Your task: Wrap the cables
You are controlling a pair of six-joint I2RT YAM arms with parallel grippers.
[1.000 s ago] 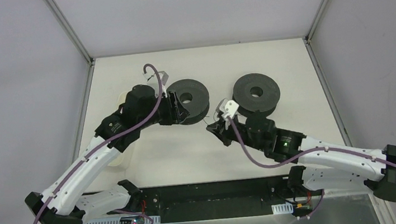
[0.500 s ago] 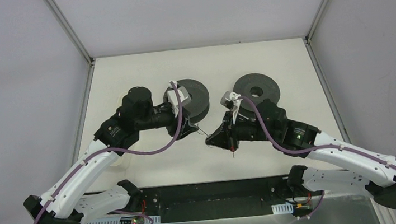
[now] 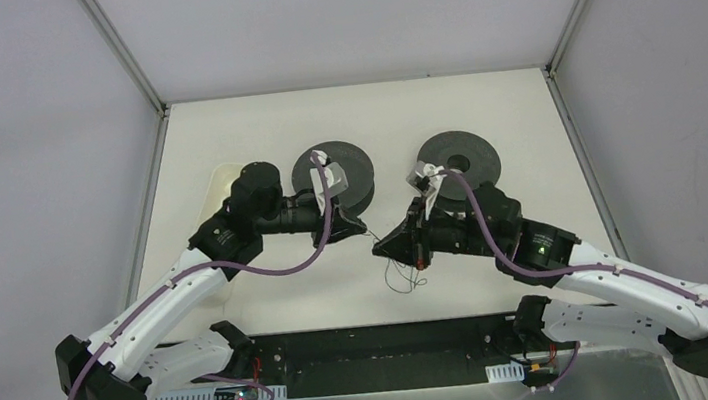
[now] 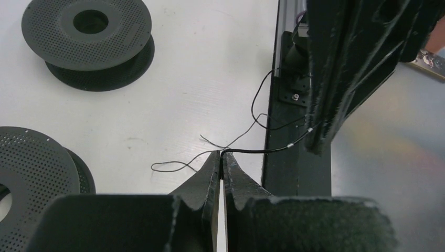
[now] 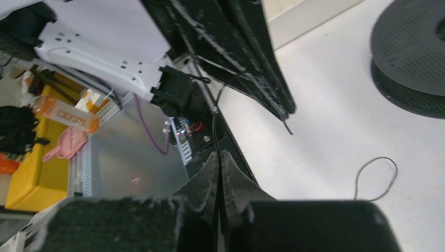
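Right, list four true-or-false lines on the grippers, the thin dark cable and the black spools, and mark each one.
1. Two black perforated spools sit apart on the white table. True.
2. The left gripper is wide open over a spool. False: it is shut on the thin dark cable, in front of the spools and not over one.
3. The cable runs from the left gripper across to the right gripper. True.
4. All of the cable is wound neatly on a spool. False: loose curly strands trail over the table below the grippers.
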